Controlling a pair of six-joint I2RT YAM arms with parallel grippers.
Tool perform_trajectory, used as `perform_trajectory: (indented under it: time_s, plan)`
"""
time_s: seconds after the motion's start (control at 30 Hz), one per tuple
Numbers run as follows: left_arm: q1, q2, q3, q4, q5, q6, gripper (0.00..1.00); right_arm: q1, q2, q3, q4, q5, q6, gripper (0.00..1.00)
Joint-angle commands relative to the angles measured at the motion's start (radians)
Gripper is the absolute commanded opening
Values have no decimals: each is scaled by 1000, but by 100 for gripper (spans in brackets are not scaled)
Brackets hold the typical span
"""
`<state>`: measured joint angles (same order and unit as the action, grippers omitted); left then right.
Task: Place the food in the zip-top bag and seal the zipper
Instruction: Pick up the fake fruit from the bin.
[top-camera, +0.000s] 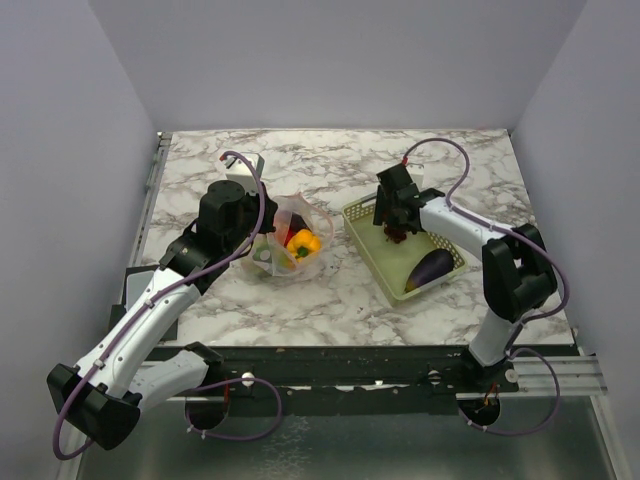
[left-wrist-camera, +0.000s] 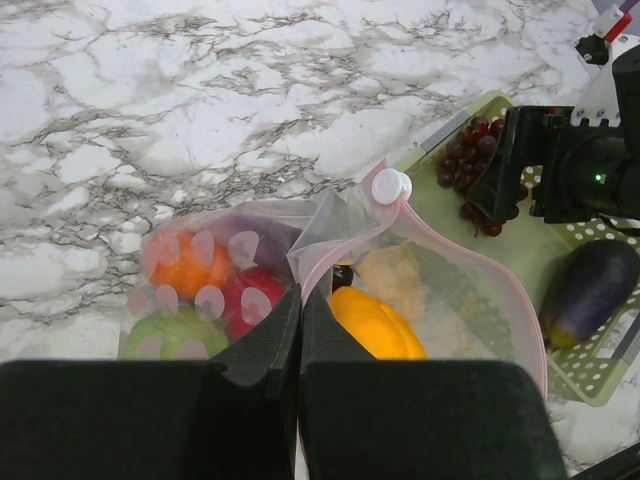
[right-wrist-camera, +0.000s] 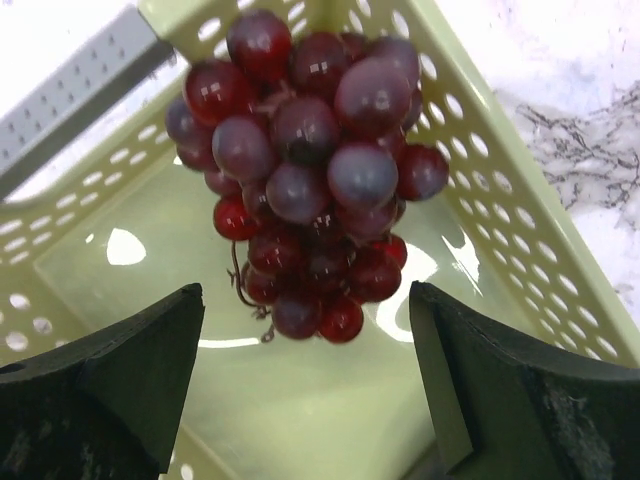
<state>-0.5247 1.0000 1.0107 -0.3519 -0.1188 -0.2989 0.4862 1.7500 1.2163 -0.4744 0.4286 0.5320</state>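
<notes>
The clear zip-top bag (top-camera: 292, 240) lies mid-table, holding a yellow pepper (left-wrist-camera: 385, 323), an orange fruit (left-wrist-camera: 188, 262), a red one (left-wrist-camera: 248, 296) and a green one (left-wrist-camera: 175, 333). Its pinkish zipper (left-wrist-camera: 470, 265) rims the open mouth. My left gripper (left-wrist-camera: 299, 310) is shut on the bag's mouth edge and holds it up. My right gripper (right-wrist-camera: 305, 345) is open inside the yellow-green basket (top-camera: 375, 250), its fingers either side of the dark red grapes (right-wrist-camera: 305, 160), just short of them. The purple eggplant (top-camera: 430, 268) lies in the basket's near end.
The basket (left-wrist-camera: 560, 350) sits right of the bag, angled on the marble table (top-camera: 330, 165). A white slider tab (left-wrist-camera: 390, 185) sits on the zipper's far end. Grey walls close in left, right and back.
</notes>
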Motion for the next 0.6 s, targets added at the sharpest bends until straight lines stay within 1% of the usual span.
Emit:
perform_trajectory:
  time_s: [0.0,0.2,0.47,0.57]
  plan:
    - [6,1,-11,25,13,-6,1,-15,48,59,44,25,7,88]
    - [6,3,-12,25,13,-4,1,-30,103,93,63,61,-16,86]
    - [6,9,-12,26,13,-4,2,-46,164,95,96,59,-34,78]
    - [8,12,-12,26,15,-3,2,-48,181,94,102,60,-39,70]
